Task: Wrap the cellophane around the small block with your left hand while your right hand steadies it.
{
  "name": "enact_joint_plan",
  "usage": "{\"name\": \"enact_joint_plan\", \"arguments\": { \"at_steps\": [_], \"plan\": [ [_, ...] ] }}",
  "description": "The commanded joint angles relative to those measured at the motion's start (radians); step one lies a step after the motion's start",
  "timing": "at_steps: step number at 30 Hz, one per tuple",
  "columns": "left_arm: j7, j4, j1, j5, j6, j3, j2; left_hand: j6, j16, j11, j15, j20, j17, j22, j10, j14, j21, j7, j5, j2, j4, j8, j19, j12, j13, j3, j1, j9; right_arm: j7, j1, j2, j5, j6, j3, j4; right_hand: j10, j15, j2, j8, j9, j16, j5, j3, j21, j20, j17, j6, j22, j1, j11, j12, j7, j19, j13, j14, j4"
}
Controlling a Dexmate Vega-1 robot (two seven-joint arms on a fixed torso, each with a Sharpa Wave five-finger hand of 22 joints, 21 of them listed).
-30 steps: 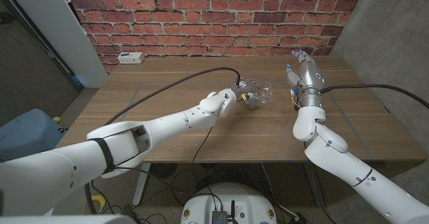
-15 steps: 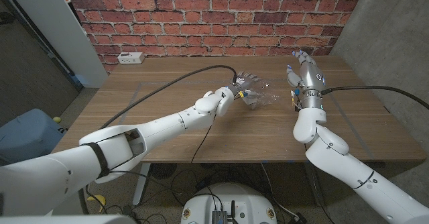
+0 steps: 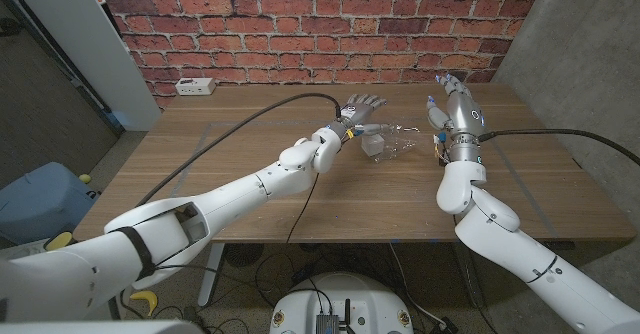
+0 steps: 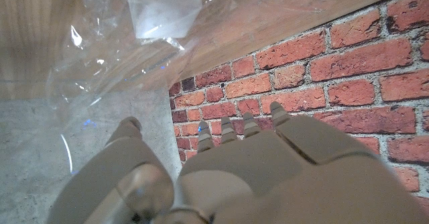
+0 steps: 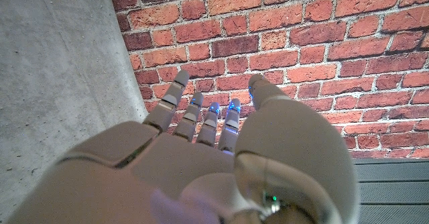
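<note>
Since the earlier frame, left hand has lifted off the cellophane, fingers spread, holding nothing. Small block sits centre frame, loosely draped. Right hand stands apart, open, steadying nothing. Wrapping looks incomplete.

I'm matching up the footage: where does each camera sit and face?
Head view: on the robot's head, looking down at the table, both arms, cellophane.
Left wrist view: behind the left hand, facing cellophane and brick wall.
Right wrist view: behind the right hand, facing brick.
Both wrist views share the wall.
</note>
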Motion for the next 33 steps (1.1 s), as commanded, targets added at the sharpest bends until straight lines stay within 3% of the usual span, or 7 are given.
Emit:
{"name": "enact_joint_plan", "arguments": {
  "at_steps": [1,15,33],
  "plan": [
    [0.096,-0.043,0.072,-0.124,-0.078,-0.115,0.029,-0.001,0.009,0.009,0.002,0.002,0.002,0.005,0.001,0.007,0.009,-0.008,0.004,0.0,0.001,0.008,-0.008,0.011,0.004,-0.001,-0.009,0.002,-0.005,0.011,0.016,0.008,0.028,-0.003,0.017,0.009,-0.052,0.0,0.003,0.002,0.003,-0.005,-0.001,0.005,0.006,0.001,0.007,0.002,-0.007,0.0,0.005,0.004,0.006,0.001,0.011,0.002],
    [0.155,-0.052,0.134,-0.284,-0.2,-0.219,0.053,0.014,0.018,0.01,0.006,0.001,0.001,0.006,0.016,0.028,0.02,-0.012,0.006,0.006,0.001,0.017,0.005,0.022,0.004,-0.001,-0.015,0.001,-0.035,0.013,0.049,0.065,0.131,0.02,0.058,0.014,-0.046,-0.006,0.004,0.002,0.0,-0.008,-0.005,0.006,0.009,-0.001,0.009,0.002,-0.024,0.005,0.006,0.008,0.006,0.001,0.012,0.009],
    [0.185,-0.015,0.225,-0.503,-0.462,-0.352,0.092,0.07,0.029,0.005,-0.007,0.0,0.0,0.008,0.052,0.079,0.04,-0.026,0.009,0.029,0.0,0.031,0.047,0.037,0.001,0.005,-0.023,-0.003,-0.081,-0.002,0.111,0.213,0.439,0.081,0.146,0.033,-0.033,-0.012,0.007,0.002,-0.004,-0.013,-0.012,0.006,0.016,-0.007,0.023,0.001,-0.059,0.025,0.011,0.024,0.007,0.001,0.021,0.025]
  ]
}}
